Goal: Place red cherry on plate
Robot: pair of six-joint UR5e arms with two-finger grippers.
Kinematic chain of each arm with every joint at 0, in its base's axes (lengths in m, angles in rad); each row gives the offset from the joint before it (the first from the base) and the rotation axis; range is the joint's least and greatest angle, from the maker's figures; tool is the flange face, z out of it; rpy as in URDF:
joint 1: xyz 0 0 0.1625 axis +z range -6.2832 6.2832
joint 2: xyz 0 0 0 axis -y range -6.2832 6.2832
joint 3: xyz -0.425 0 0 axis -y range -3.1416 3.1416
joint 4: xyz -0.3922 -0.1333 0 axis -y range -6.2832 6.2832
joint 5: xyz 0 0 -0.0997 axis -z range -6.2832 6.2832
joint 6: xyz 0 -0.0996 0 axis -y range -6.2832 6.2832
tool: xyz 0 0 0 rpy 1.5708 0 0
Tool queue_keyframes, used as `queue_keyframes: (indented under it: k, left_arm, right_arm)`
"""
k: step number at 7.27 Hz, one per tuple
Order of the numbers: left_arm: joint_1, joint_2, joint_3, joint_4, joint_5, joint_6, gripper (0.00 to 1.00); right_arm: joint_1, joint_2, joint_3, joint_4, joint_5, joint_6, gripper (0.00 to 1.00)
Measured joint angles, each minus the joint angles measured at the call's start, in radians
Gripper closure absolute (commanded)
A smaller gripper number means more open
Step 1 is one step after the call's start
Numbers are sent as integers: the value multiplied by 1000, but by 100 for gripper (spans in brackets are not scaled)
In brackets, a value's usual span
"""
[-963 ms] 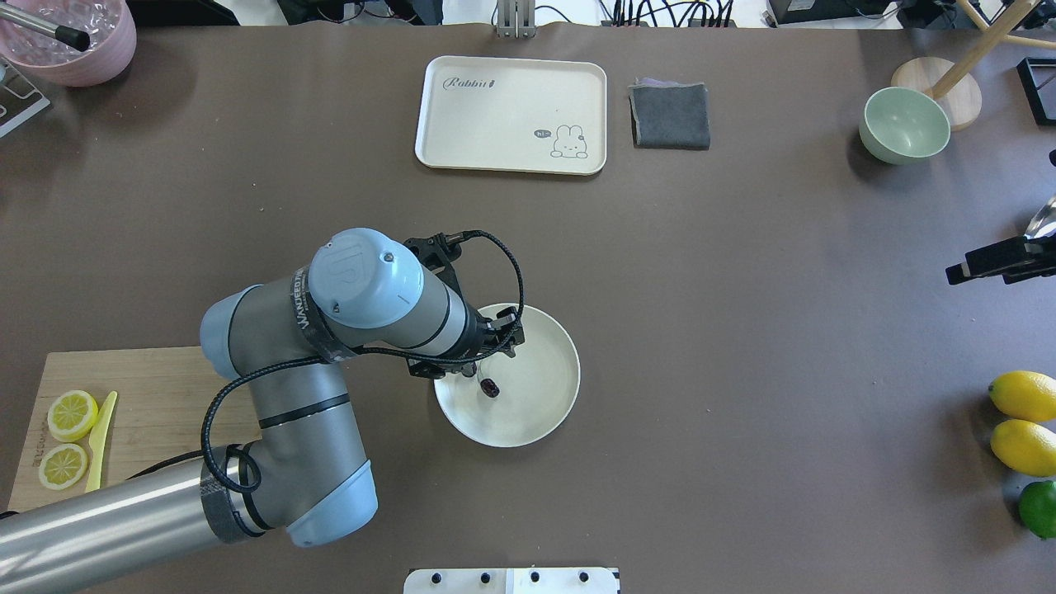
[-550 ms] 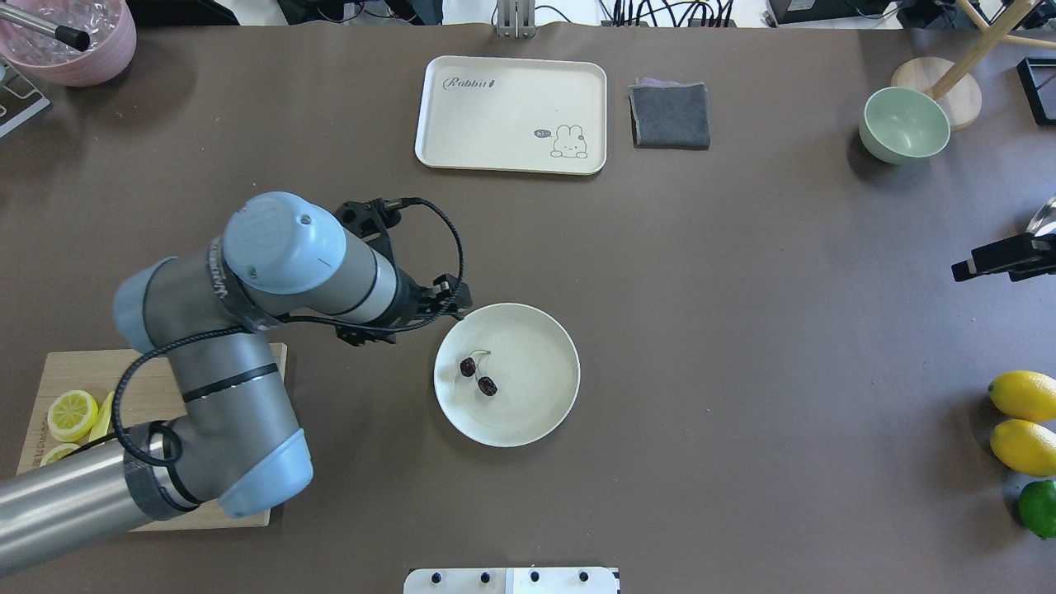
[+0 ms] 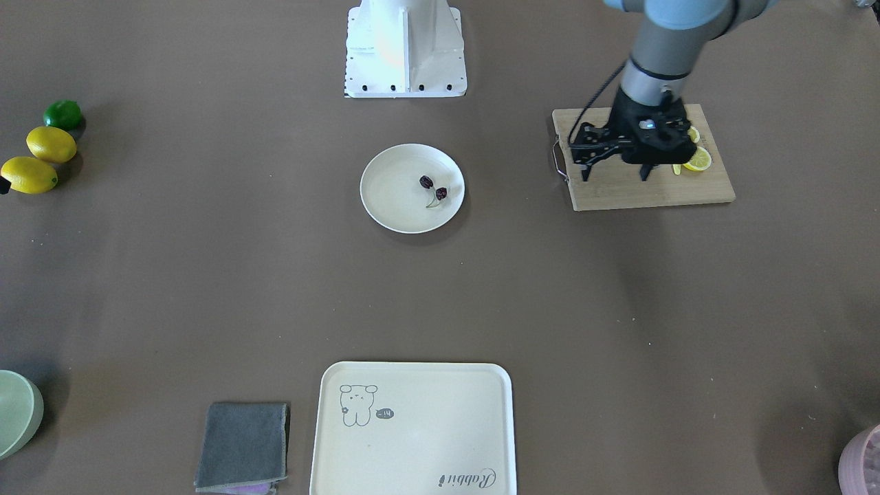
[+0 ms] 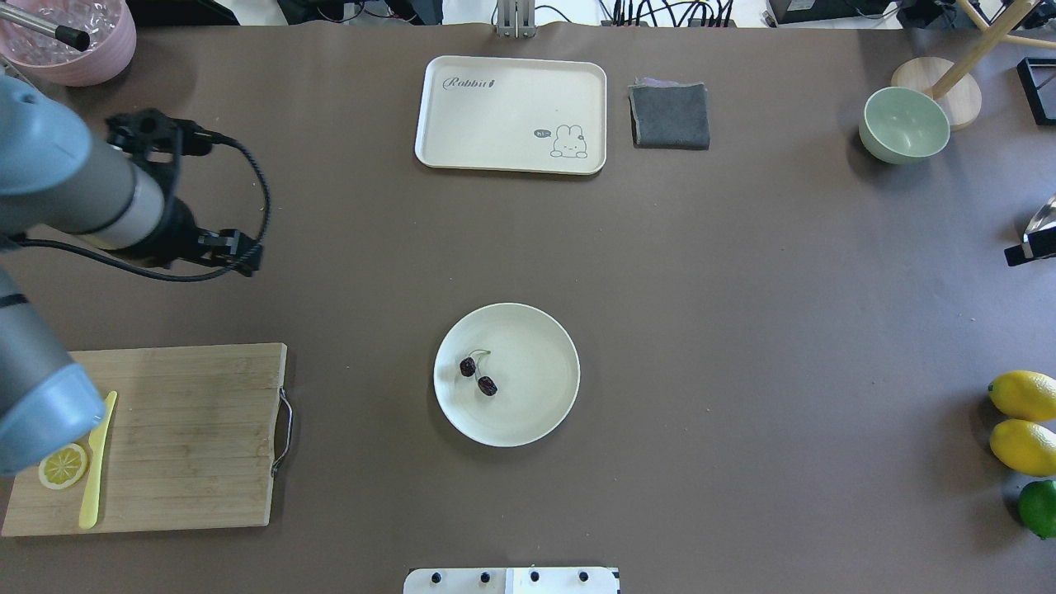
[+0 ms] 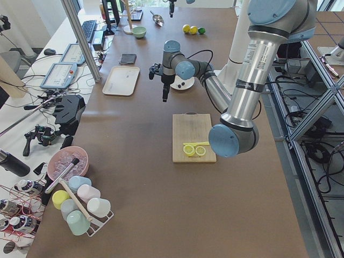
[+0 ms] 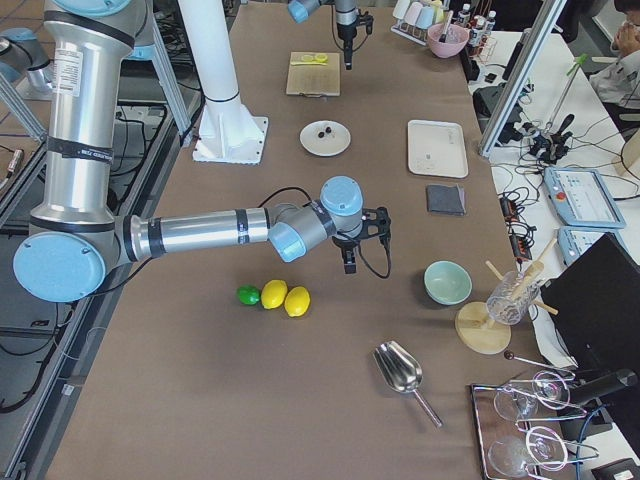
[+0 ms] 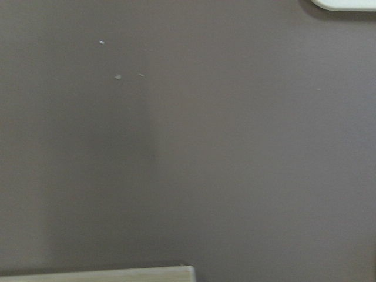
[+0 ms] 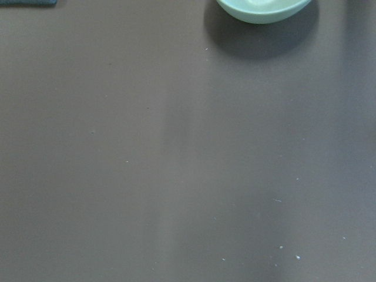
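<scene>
The red cherry [image 4: 478, 375] lies inside the plate [image 4: 540, 408], both dark fruits resting on its floor and the green stems arching between them. It sits toward the side of the plate nearer your left arm, not at the centre. By that evidence the placing looks done.

Your left gripper [image 4: 241, 252] hangs above bare table between the cutting board [image 4: 181, 429] and the tray [image 4: 495, 115], well apart from the plate. Its jaws look parted, with nothing between them. Your right gripper [image 6: 349, 262] hovers far off toward the lemons [image 4: 1023, 421]; you cannot tell from these views whether its jaws are apart or together.

The risk now is undoing a finished job:

- **Rolling out:** the fruits are round and the plate is shallow, so a knock to the plate or table could roll them toward the near rim and over it.
- **A low sweep:** the likeliest cause is the left arm passing low across the middle of the table.
- **The cable:** the loop dangling by the wrist could catch the rim.
- **A second grasp:** it would only lift the cherry off again, so keep both arms high and clear
</scene>
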Motion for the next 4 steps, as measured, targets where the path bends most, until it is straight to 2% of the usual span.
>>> queue_keyframes:
  k: [1,2,3,4]
  left_arm:
    - [-129,94,-4,7,-84,248,2]
    - [-299,174,43,9,-167,554,2]
    - [-437,216,125,9,-228,800,2]
    - [-533,238,198,11,-270,962,2]
  right_arm:
    - [23,-3,3,-22,10,-43,0]
    - [38,-4,6,-32,20,-61,0]
    - [52,-4,7,-35,28,-68,0]
    - [64,-5,7,-36,31,-72,0]
